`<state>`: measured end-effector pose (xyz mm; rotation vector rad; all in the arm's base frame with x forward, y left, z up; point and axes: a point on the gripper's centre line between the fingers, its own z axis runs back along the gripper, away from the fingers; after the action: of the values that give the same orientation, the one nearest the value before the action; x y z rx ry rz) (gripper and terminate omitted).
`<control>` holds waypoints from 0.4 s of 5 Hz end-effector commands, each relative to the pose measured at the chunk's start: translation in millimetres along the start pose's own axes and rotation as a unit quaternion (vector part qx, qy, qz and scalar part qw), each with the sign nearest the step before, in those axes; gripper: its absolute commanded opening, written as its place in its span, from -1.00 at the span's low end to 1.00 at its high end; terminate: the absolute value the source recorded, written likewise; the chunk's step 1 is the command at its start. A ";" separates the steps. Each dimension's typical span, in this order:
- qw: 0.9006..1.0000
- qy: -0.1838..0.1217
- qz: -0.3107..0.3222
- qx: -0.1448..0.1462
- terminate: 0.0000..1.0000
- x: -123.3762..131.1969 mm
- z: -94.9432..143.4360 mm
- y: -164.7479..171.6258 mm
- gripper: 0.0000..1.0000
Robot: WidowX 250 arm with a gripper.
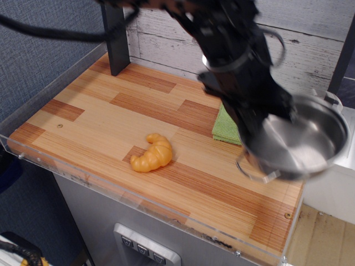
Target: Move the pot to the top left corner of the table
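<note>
The shiny steel pot (pixel 302 141) hangs in the air over the table's right edge, tilted toward the camera and blurred by motion. My gripper (pixel 260 136) is shut on the pot's left rim and holds it up; the fingertips are hidden behind the rim. The black arm comes down from the top middle of the view. The table (pixel 111 119) of striped wood planks lies below, and its top left corner is by the dark post.
An orange croissant (pixel 152 153) lies near the table's front middle. A green cloth (pixel 226 128) lies at the right, partly under the arm. A dark post (pixel 116 39) stands at the back left. A clear acrylic rim (pixel 83 177) runs along the front edge.
</note>
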<state>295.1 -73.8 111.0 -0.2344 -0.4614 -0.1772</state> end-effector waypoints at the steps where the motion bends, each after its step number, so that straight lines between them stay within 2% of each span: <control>1: 0.996 -0.062 0.042 0.043 -1.00 35.2 37.8 54.0 -1.00; 2: 0.993 -0.058 0.081 0.066 -1.00 33.4 41.9 86.5 -1.00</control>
<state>324.4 13.9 131.5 -0.1602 -0.5127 0.0388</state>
